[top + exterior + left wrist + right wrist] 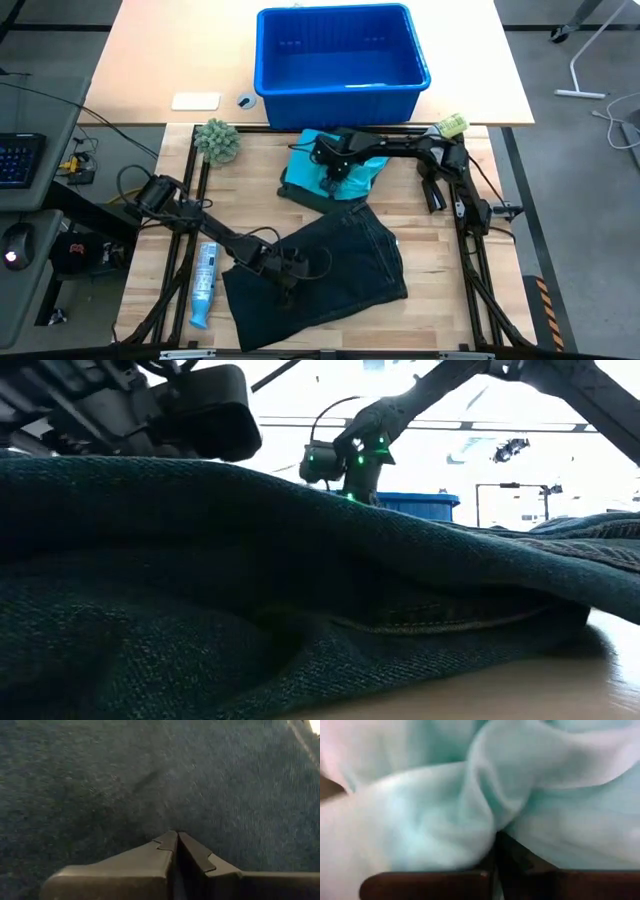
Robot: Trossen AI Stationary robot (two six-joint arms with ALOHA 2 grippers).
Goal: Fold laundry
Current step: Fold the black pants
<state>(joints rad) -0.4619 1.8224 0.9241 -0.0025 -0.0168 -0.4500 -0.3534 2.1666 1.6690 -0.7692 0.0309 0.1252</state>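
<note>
A dark green garment (330, 265) lies spread on the near middle of the table and fills the front of the low view (250, 610). My left gripper (285, 285) is shut and slants down over its left part (150, 780). A bright turquoise shirt (335, 160) lies bunched behind it, resting on a darker piece (298, 193). My right gripper (335, 182) is above the shirt, pointing steeply down, shut on its cloth. My left gripper has its shut fingertips (167, 842) right at the dark green cloth, pointing down at a slant from the table's left. No fold shows between them, and I cannot tell whether they touch it. My right gripper pinches a gathered fold of the turquoise shirt (492, 822) between its two fingers, from above. Creases run into the pinch. The rest of the shirt lies bunched on the table.
A blue plastic bin (340, 60) stands at the far side behind the shirt. A fuzzy green ball (217, 140) sits at the far left, and a blue-white bottle (203, 283) lies near the left edge. A small yellow-green thing (452, 125) is by the right arm.
</note>
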